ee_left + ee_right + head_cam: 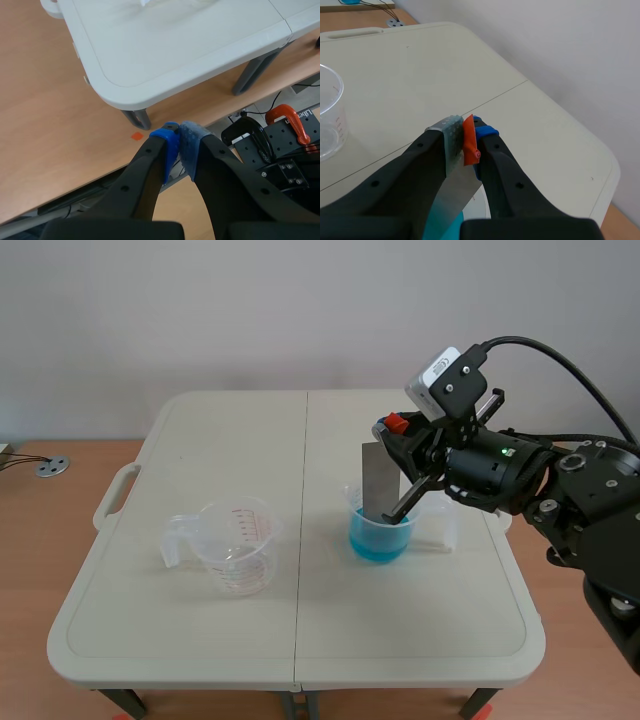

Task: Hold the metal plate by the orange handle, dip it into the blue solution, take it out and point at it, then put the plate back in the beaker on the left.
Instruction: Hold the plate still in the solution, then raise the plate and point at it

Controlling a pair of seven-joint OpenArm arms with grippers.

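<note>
Right end effector (398,435) (465,140): fingers pinching the orange handle (397,423) (469,142), one pad on each face.

Metal plate (378,480) (451,192): hangs from the handle, directly below this end effector, near upright. Its lower end sits inside the beaker of blue solution (380,535). How deep it goes into the liquid cannot be determined.

Empty beaker (235,545) (327,120): stands on the table (200,440), well apart from the right end effector, ahead of it and to one side.

Left end effector (180,145): blue pads pressed together, nothing between them. It is over the wooden floor (45,115), with a rounded table corner ahead of it.
</note>
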